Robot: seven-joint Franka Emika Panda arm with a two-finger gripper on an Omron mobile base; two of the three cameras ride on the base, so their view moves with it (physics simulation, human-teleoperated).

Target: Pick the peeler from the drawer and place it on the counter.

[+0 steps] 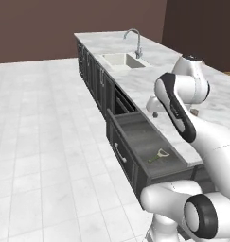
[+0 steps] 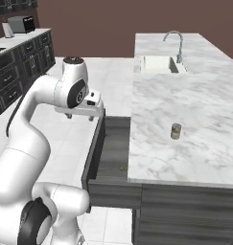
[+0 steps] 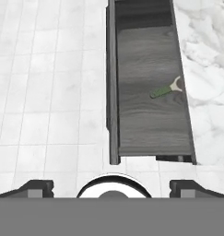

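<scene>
The drawer is pulled out from under the counter. On its grey wood-grain floor lies the peeler, a small green-handled tool with a whitish forked head. In the hand view the peeler rests near the drawer's counter-side edge, fork toward the counter. My gripper hangs open above the drawer's outer front edge, well clear of the peeler. Its fingertips stand wide apart with nothing between them.
A small brown jar with a metal lid stands on the counter beside the drawer. Farther along are the inset sink and faucet. White tiled floor lies on the drawer's open side.
</scene>
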